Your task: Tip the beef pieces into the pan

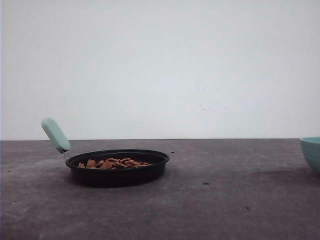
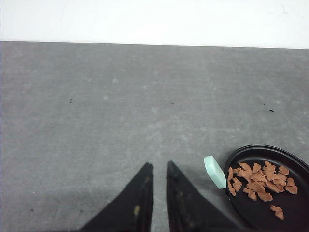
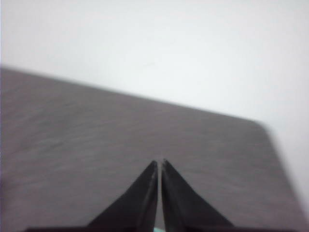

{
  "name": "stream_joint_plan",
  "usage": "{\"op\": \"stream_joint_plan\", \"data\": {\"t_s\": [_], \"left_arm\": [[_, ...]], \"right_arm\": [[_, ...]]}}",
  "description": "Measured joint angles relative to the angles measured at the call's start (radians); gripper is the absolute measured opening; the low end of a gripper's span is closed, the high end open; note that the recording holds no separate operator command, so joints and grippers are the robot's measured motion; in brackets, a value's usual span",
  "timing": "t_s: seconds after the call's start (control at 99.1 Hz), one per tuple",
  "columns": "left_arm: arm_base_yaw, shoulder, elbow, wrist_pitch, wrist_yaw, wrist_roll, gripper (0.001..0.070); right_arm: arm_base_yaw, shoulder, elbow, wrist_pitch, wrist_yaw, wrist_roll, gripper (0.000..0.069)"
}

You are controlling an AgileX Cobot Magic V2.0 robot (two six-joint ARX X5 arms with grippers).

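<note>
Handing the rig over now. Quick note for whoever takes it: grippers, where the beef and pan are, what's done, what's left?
Left gripper: shut or nearly so, a slim gap between the tips, nothing held, above bare table beside the pan's handle.
Right gripper: shut, empty, over bare table; view is blurred.
Pan: flat on the table, left of centre in the front view, mint handle pointing up and left.
Beef: in the pan, heaped toward the handle side; none seen on the table.
Bowl: at the right edge of the front view, contents not visible.
Done: the pour looks complete.
Left: probably nothing but parking the arms.
</note>
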Motion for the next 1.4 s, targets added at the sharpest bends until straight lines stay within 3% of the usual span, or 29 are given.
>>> {"op": "stream_joint_plan", "data": {"t_s": [0.192, 0.434, 0.686, 1.403], "left_arm": [[0.000, 0.000, 0.000, 0.000, 0.000, 0.000, 0.0024], [0.000, 0.000, 0.000, 0.000, 0.000, 0.000, 0.0024], [0.000, 0.000, 0.000, 0.000, 0.000, 0.000, 0.0024], [0.001, 0.000, 0.000, 0.000, 0.000, 0.000, 0.0024]], "right_arm": [[-0.154, -0.179, -0.261, 0.071, -0.083, 0.042, 0.0011], [-0.200, -0.436, -0.561, 0.110, -0.055, 0.154, 0.0011], [-0.175, -0.428, -0.592, -0.058, -0.083, 0.156, 0.0010], [-0.166, -0.429, -0.592, -0.039, -0.086, 0.113, 0.0010]]}}
